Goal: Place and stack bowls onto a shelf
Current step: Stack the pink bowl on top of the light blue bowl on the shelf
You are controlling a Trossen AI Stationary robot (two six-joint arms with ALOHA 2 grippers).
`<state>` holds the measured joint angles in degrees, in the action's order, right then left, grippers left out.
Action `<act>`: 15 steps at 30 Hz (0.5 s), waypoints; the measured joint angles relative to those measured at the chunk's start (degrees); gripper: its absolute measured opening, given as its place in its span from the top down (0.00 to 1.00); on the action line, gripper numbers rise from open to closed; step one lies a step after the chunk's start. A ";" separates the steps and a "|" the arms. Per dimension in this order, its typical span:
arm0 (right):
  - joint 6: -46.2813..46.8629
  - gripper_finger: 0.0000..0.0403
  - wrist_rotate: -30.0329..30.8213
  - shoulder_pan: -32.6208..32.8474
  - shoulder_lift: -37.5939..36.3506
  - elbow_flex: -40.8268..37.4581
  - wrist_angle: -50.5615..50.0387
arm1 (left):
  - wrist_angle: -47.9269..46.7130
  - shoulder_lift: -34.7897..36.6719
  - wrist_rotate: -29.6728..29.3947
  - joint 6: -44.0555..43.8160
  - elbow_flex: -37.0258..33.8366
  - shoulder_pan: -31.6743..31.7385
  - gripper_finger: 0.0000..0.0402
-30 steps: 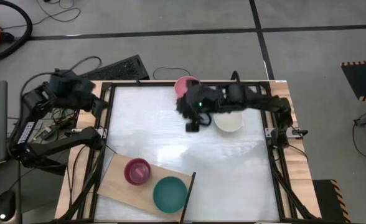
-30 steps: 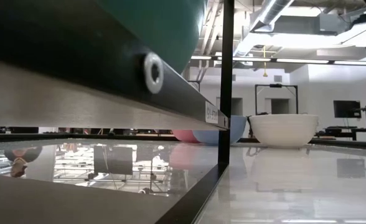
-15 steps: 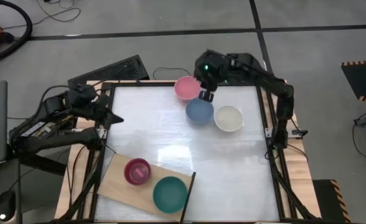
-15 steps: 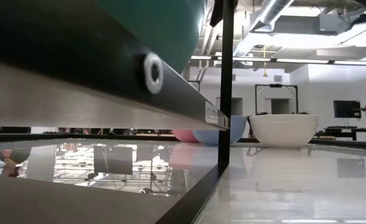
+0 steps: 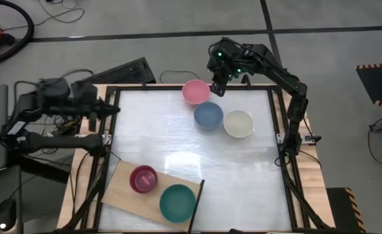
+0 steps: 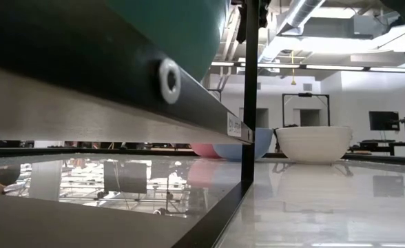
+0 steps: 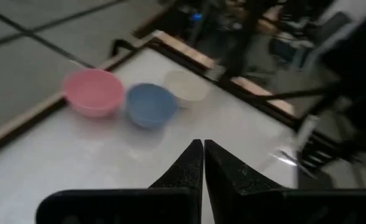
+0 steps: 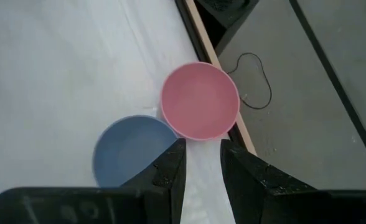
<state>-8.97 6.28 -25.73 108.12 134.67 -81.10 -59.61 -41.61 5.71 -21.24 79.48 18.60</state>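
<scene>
Three bowls rest on their bases at the far side of the white table: a light pink bowl, a slate blue bowl and a cream white bowl. On the shelf at the near left sit a magenta bowl and a larger teal bowl. My right gripper hangs open above the far edge, just right of the pink bowl and clear of it. My left gripper is shut and empty at the table's left edge.
A black frame runs around the tabletop. A black perforated case and cables lie on the floor past the far left corner. Bare white tabletop spreads between the far bowls and the shelf.
My right gripper has gone from above the blue bowl toward the table's far edge and now hangs beside the pink bowl, leaving the blue bowl uncovered. My left arm has swung about at the table's left edge. The bowls have kept their places.
</scene>
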 joint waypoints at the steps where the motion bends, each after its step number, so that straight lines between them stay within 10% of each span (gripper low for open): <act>1: 0.00 0.68 -0.08 -0.20 -0.02 0.00 -0.08 | 0.03 0.13 -0.23 -1.20 -0.79 -1.50 1.00; 15: 4.05 0.68 -7.59 3.29 -0.02 0.00 1.14 | -0.28 -7.13 -9.50 -3.89 -17.16 -20.12 1.00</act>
<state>-4.92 -1.30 -22.44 108.09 134.67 -79.96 -59.89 -48.75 -3.80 -25.13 62.32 -1.52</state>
